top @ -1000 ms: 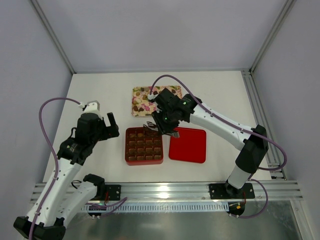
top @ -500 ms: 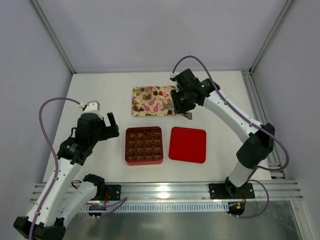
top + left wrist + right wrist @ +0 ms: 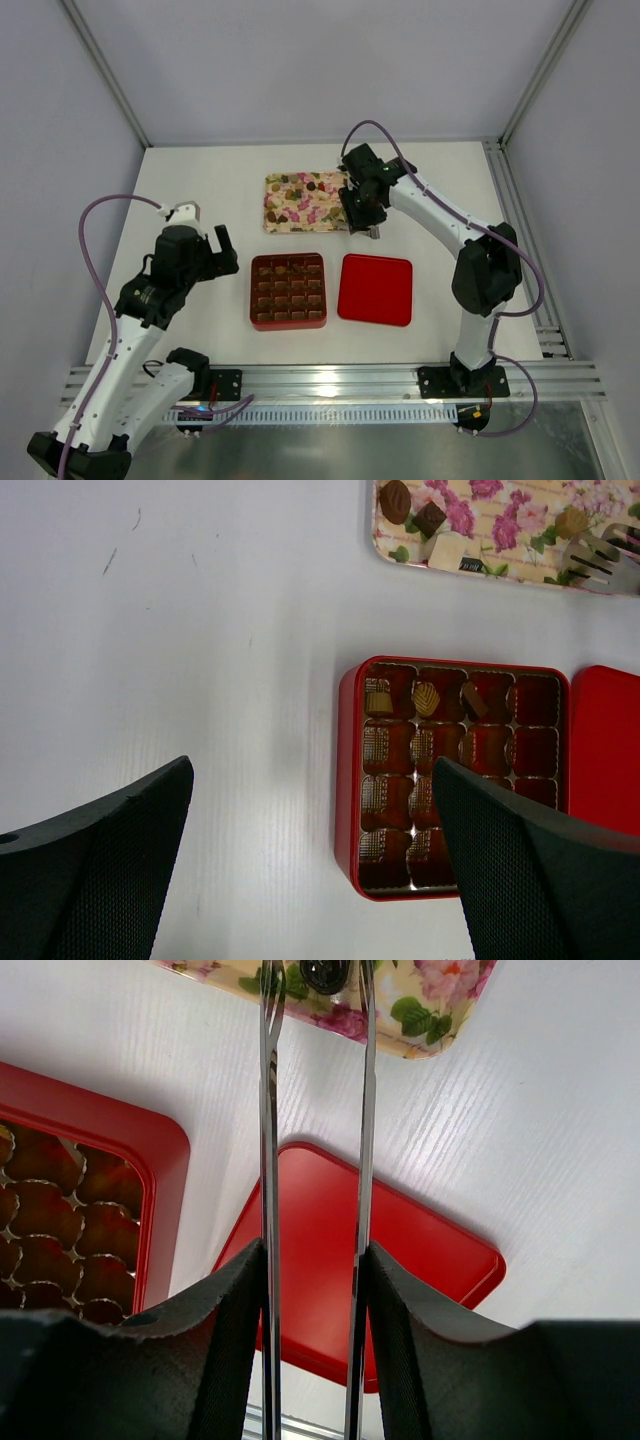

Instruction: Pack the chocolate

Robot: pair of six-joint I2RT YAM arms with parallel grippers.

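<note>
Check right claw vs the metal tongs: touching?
Touching. Right wrist view: both arms of the tongs sit pinched between the right claw's fingers, metal against each inner face.

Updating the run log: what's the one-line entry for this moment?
right gripper: shut on tongs | tong tips: astride dark chocolate on tray | left gripper: open, empty | box: three pieces in

Left arm (image 3: 125,345) and right arm (image 3: 430,207): white links, black joints, looping purple cables (image 3: 85,230); left hand's (image 3: 315,870) fingers (image 3: 100,870) are black, mesh-textured
</note>
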